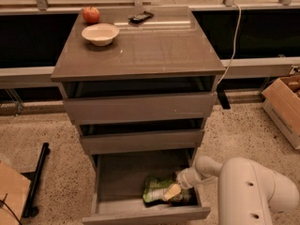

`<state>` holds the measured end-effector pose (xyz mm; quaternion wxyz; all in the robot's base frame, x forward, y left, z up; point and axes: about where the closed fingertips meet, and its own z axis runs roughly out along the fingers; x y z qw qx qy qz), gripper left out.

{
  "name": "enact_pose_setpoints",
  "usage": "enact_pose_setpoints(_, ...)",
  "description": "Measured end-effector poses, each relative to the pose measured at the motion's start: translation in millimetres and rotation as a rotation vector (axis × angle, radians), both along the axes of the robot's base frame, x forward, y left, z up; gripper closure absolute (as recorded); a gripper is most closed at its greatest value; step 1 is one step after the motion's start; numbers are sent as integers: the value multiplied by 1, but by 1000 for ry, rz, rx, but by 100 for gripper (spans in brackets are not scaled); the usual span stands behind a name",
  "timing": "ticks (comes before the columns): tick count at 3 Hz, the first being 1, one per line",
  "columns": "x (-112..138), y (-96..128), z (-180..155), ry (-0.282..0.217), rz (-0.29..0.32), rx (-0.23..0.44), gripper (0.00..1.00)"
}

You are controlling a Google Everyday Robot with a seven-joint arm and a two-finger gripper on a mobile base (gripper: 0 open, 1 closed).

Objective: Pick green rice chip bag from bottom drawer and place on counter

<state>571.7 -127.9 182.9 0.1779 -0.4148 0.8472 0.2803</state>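
No words, numbers or signs can be read here. The green bag [154, 192] lies near the right side of the bottom drawer [140, 215], and the print on it cannot be made out. The pincer [174, 191] is down in that drawer, at the right end of the bag, and no mark shows on it. The desk [154, 50] has no writing to read, and neither has the box [281, 108] at the far right.

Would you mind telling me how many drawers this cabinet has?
3: the top drawer under the counter, the middle drawer below it, and the bottom drawer pulled out, where the end effector is at the bag.
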Motion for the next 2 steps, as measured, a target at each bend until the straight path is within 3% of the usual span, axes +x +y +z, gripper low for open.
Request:
enact_pose_setpoints(1,5,-5,-23,30,-16,4,0)
enact_pose_setpoints(2,0,-11,-40,73,-51,0,18)
